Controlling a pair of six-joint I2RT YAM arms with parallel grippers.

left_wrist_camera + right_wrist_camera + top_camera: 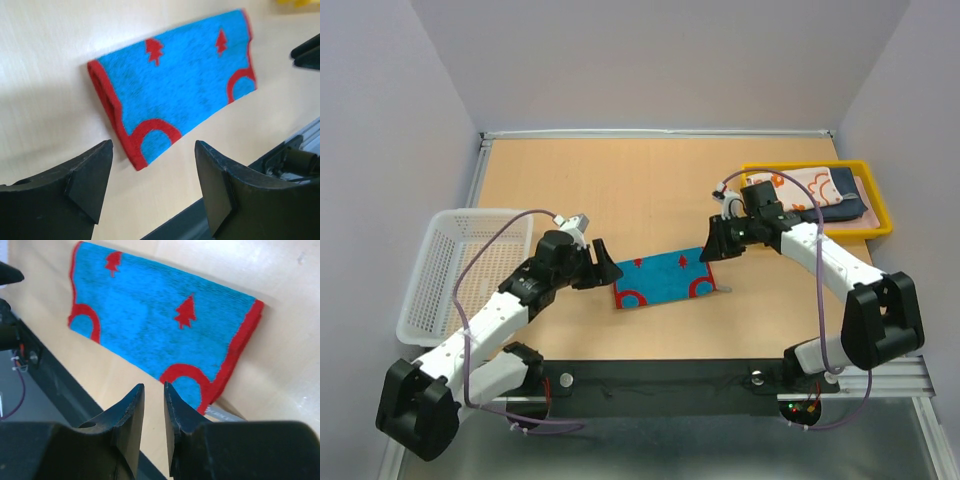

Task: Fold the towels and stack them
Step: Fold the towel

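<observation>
Mid-fold: blue-and-red towel [663, 279] doubled, just ahead. My left gripper [153, 150] wide, empty; right gripper [153, 387] nearly closed, empty. Next: pinch an end, fold over.

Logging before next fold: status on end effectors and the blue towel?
Left end effector open, empty. Right end effector nearly shut, empty. Blue towel folded flat between them. Nothing blocking.

Both arms angled inward, low; left pincer [154, 150] spread wide; right pincer [153, 386] nearly closed, narrow gap.
</observation>
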